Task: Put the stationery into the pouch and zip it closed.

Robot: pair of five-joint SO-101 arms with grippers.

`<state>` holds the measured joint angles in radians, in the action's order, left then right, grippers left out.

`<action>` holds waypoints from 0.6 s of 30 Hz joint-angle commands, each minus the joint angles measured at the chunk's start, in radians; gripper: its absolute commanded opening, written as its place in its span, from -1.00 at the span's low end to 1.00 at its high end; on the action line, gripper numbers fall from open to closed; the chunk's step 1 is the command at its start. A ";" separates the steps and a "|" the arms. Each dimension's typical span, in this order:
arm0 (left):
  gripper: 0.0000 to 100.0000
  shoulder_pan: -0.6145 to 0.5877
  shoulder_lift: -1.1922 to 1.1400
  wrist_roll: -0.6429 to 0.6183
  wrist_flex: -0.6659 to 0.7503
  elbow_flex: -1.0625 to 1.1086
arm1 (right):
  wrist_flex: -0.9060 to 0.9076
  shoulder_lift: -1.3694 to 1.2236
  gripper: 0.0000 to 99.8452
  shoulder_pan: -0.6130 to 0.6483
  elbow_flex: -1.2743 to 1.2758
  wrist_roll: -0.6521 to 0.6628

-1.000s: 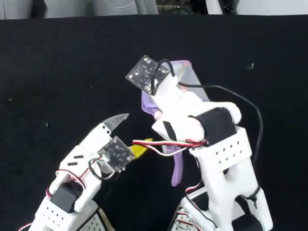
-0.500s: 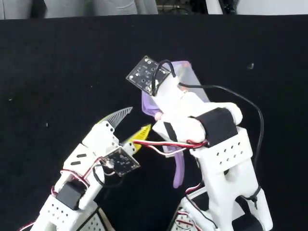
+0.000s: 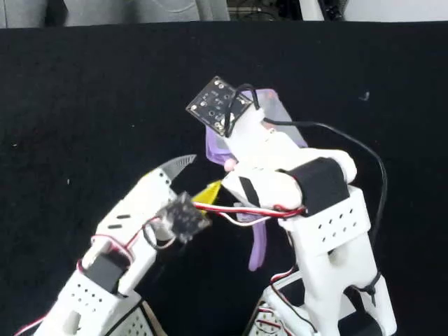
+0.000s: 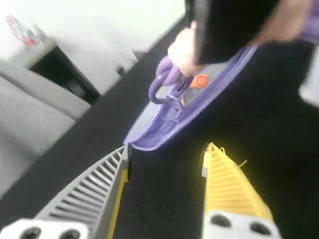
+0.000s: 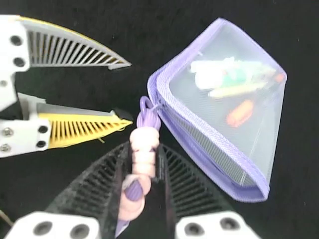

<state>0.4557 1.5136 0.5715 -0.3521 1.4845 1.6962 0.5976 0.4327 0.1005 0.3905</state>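
Fingers first: clamped the black pair of the right gripper (image 5: 143, 149) on the pink beaded zip pull (image 5: 145, 137) of the translucent purple mesh pouch (image 5: 224, 124), lying filled on the black tabletop (image 3: 84, 91). Held the yellow-and-grey pair of the left gripper (image 4: 168, 148) spread just beside. Risked dragging the unanchored pouch, or slipping off the beads.

No text, number or sign can be read. A red mark (image 4: 17, 25) in the room behind the worktop is too blurred to make out. The print on the wrist board (image 3: 217, 105) is too small to tell, and so is any print on the items (image 5: 232, 77) inside the pouch (image 5: 214, 137).
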 commanded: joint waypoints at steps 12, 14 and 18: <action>-0.52 0.088 -0.394 0.020 0.115 -0.283 | 0.005 0.038 -0.98 0.020 -0.059 -0.012; -0.52 0.087 -0.405 0.034 0.180 -0.259 | 0.005 0.038 -0.98 0.020 -0.058 -0.012; -0.59 0.091 -0.479 0.035 0.229 -0.257 | 0.005 0.038 -0.98 0.018 -0.058 -0.012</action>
<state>0.5355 1.0917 0.5946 -0.1834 1.2467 1.6962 0.5976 0.4327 0.0974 0.3828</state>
